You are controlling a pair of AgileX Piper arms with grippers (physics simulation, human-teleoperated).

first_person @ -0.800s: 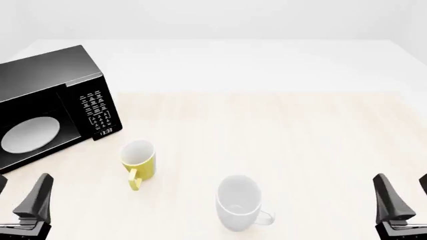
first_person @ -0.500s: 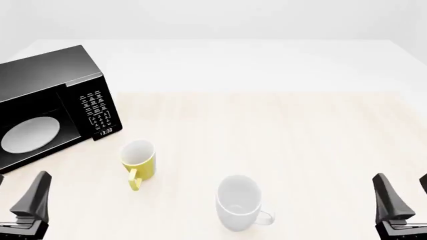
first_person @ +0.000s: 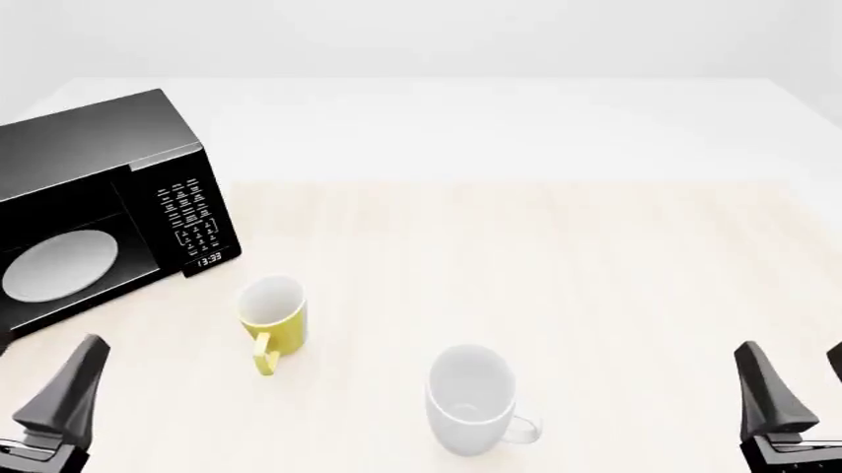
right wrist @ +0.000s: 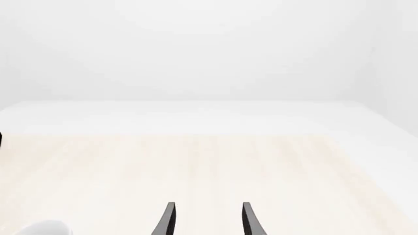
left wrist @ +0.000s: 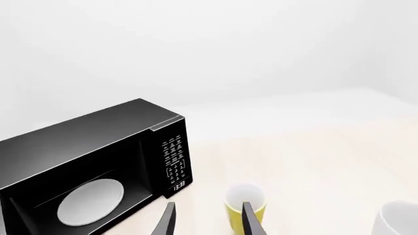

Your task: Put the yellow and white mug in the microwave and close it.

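The yellow and white mug (first_person: 272, 313) stands upright on the table, its handle toward the near edge, just in front of the microwave's button panel. The black microwave (first_person: 93, 148) sits at the far left, its cavity open to view with the round white plate (first_person: 58, 266) inside. My left gripper (first_person: 37, 394) is open near the front left corner, apart from the mug. In the left wrist view the open left gripper (left wrist: 207, 223) points just right of the microwave (left wrist: 98, 147), and the mug (left wrist: 243, 201) is partly behind one finger (left wrist: 253, 221). My right gripper (first_person: 803, 389) (right wrist: 207, 223) is open and empty at the front right.
A larger all-white mug (first_person: 470, 397) stands upright near the front middle of the table, handle to the right; it also shows as the white mug (left wrist: 398, 220) and white mug (right wrist: 42, 229) in the wrist views. The light wooden tabletop (first_person: 593, 266) stretches right of the mugs.
The left gripper has shifted slightly, its base moving left and its finger leaning more to the right. The right gripper, both mugs and the microwave have not moved.
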